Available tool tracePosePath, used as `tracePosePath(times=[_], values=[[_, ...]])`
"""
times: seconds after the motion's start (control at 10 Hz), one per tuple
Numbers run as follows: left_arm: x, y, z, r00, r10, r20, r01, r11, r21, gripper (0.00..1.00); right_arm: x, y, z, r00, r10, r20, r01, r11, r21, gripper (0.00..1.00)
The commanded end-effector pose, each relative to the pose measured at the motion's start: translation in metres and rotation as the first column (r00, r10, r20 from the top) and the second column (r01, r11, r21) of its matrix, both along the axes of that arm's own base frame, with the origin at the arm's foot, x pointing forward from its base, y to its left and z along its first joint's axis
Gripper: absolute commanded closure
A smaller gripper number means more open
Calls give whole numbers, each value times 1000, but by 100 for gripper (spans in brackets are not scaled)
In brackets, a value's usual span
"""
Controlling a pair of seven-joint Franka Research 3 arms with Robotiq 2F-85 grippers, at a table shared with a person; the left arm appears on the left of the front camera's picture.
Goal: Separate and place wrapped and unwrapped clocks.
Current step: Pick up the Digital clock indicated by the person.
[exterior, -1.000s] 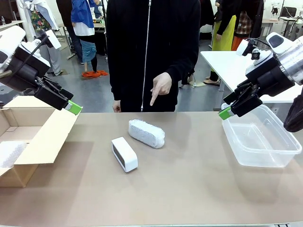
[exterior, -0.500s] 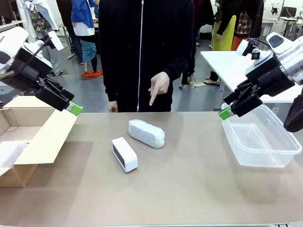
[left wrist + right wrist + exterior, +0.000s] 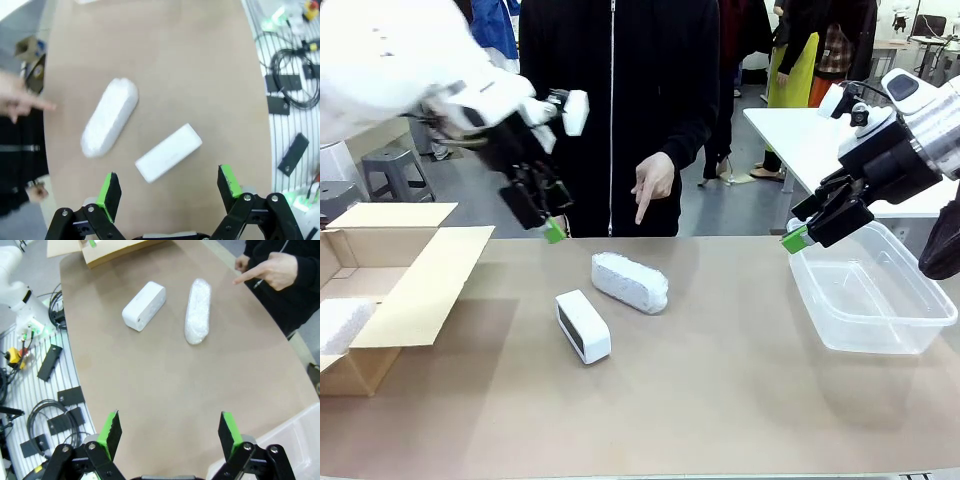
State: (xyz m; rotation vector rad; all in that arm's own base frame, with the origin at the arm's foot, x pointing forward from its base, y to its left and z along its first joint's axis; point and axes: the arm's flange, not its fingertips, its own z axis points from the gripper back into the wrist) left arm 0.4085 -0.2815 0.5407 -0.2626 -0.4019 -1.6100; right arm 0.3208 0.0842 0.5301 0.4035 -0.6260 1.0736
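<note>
One wrapped clock, a bumpy white foam bundle, lies mid-table. Just in front of it to the left sits the unwrapped clock, a smooth white block with a dark face. My left gripper hangs open in the air behind and left of both. The left wrist view looks down on the bundle and the block above its open gripper. My right gripper is open over the far left corner of the clear bin; its wrist view shows the block and bundle far ahead.
An open cardboard box stands at the table's left edge with something white and foamy inside. A clear plastic bin sits at the right. The person across the table points a finger down toward the bundle.
My left arm has swung from above the cardboard box toward the table's middle, its gripper now behind the clocks. The right arm and both clocks are unmoved.
</note>
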Motion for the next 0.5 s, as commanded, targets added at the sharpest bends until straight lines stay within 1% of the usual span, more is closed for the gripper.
tracePosePath(times=[0.0, 0.2, 0.3, 0.4], values=[[33, -33, -12, 981, -188, 42, 183, 978, 103, 0, 1, 1, -1, 1000, 10, -7, -9, 1000, 28, 0], [40, -72, -39, 948, -313, 55, 302, 941, 149, 0, 1, 1, -1, 1000, 10, -7, -9, 1000, 28, 0], [40, -89, -56, 926, -374, 60, 359, 917, 176, 0, 1, 1, -1, 1000, 10, -7, -9, 1000, 28, 0], [44, -99, -71, 917, -391, 77, 367, 904, 219, 0, 1, 1, -1, 1000, 10, -7, -9, 1000, 28, 0]])
